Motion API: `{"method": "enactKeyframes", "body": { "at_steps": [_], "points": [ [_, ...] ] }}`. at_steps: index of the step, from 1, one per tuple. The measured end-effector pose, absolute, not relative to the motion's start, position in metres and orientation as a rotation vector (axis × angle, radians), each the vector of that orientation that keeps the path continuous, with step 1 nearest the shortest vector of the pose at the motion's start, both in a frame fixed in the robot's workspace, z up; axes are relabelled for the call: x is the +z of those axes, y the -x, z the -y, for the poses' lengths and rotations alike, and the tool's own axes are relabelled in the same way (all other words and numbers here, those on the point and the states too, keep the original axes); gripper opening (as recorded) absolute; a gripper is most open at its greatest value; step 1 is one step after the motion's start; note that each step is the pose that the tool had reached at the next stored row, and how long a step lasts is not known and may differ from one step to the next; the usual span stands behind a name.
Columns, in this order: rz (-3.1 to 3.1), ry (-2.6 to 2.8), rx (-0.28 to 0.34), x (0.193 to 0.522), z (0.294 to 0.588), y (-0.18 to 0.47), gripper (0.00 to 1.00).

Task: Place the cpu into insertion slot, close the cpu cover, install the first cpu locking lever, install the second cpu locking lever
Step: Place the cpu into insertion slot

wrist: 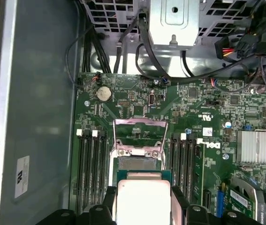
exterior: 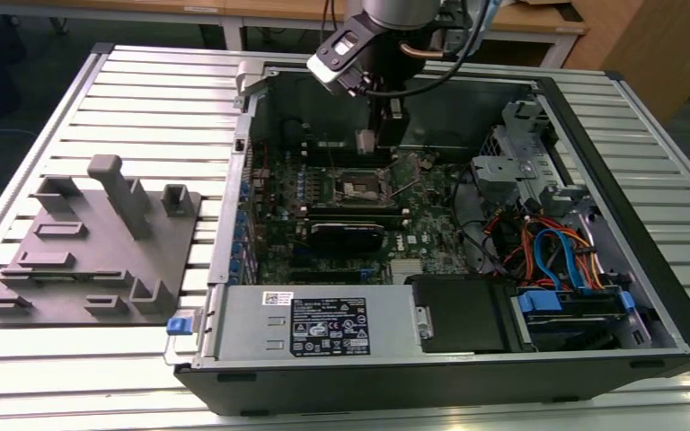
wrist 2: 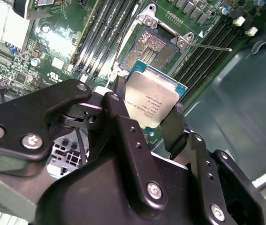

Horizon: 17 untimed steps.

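**Chip held over the open slot**

An open computer case (exterior: pixel 441 382) sits on the ribbed metal surface (exterior: pixel 118 81). Just beside the case, on the exterior view's left, lies a grey holder tray (exterior: pixel 93 251).

A grey power supply box (exterior: pixel 309 328) lies along the near edge of the case. Behind it is the green board (exterior: pixel 423 238). In the middle of the board is the insertion slot (exterior: pixel 363 187). It is open and has nothing in it.

The jaws are clamped on the cpu (wrist 2: pixel 154 101), with a black finger (wrist 2: pixel 175 129) on each side of it. The cpu hangs over the board close to the slot, but it is not in the slot.

In the first wrist view, the cpu cover (wrist: pixel 140 136) is lifted up off the slot and stands at one edge of it. Long black memory slots (wrist: pixel 90 164) run along both sides of the slot. A thin locking lever (wrist 2: pixel 212 47) sticks out beside the slot.

The arm (exterior: pixel 381 36) comes down over the far edge of the case.
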State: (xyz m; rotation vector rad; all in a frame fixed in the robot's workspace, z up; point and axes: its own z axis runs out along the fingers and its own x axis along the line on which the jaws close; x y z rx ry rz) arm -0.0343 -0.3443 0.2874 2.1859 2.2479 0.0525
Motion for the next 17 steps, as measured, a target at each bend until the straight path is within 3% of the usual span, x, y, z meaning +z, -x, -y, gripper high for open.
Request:
{"method": "enactKeyframes", "body": {
  "at_steps": [17],
  "points": [
    [-2.248, -2.186, 0.052, 0.264, 0.344, 0.034, 0.54]
  ]
}}
